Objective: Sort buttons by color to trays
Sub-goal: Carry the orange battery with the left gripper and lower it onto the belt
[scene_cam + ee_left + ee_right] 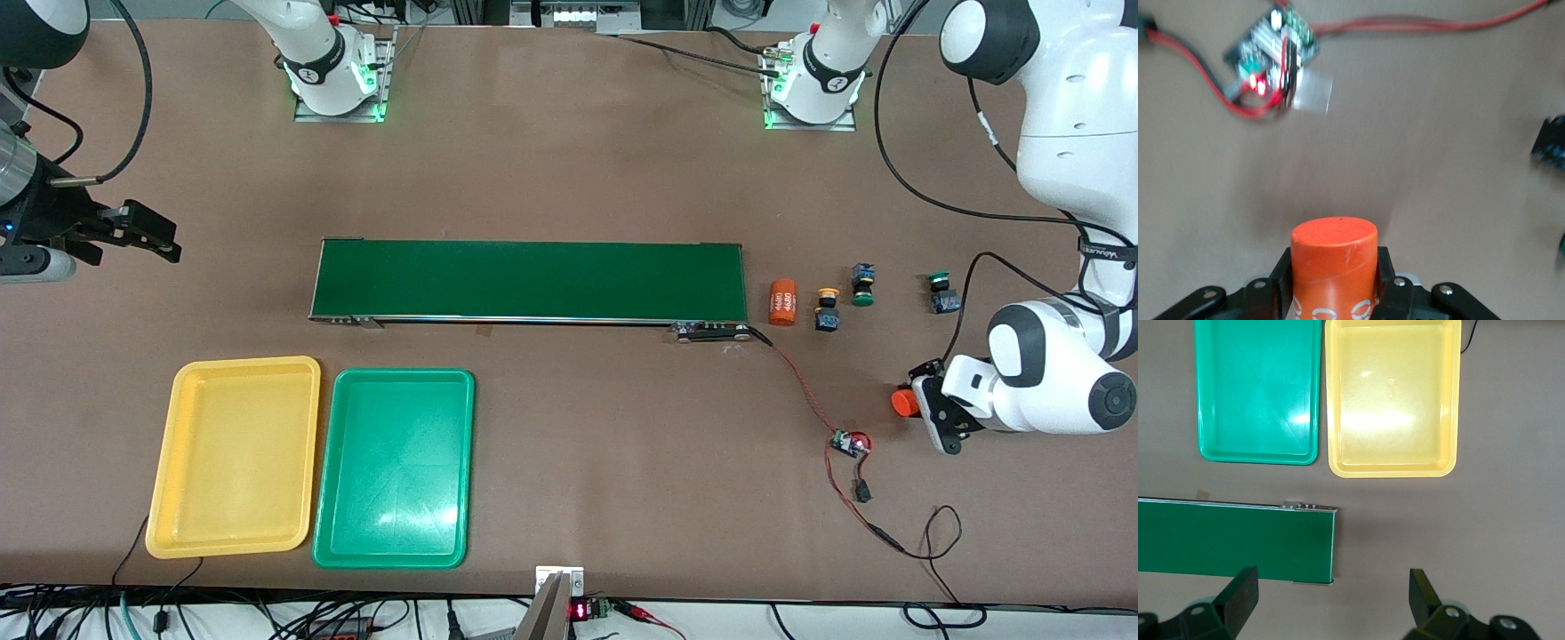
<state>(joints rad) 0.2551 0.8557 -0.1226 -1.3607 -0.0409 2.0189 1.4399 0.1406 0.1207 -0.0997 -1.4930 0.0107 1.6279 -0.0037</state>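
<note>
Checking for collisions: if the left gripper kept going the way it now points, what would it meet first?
The left gripper, shut on an orange cylinder, probably meets bare table first; the circuit board lies off to one side.

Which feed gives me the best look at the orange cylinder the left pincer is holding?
The left wrist view: the orange cylinder fills the foreground, its flat top and white print showing, clamped in the left pincer. The front view shows only its orange end poking out beside the arm. The right wrist view does not show it.
</note>
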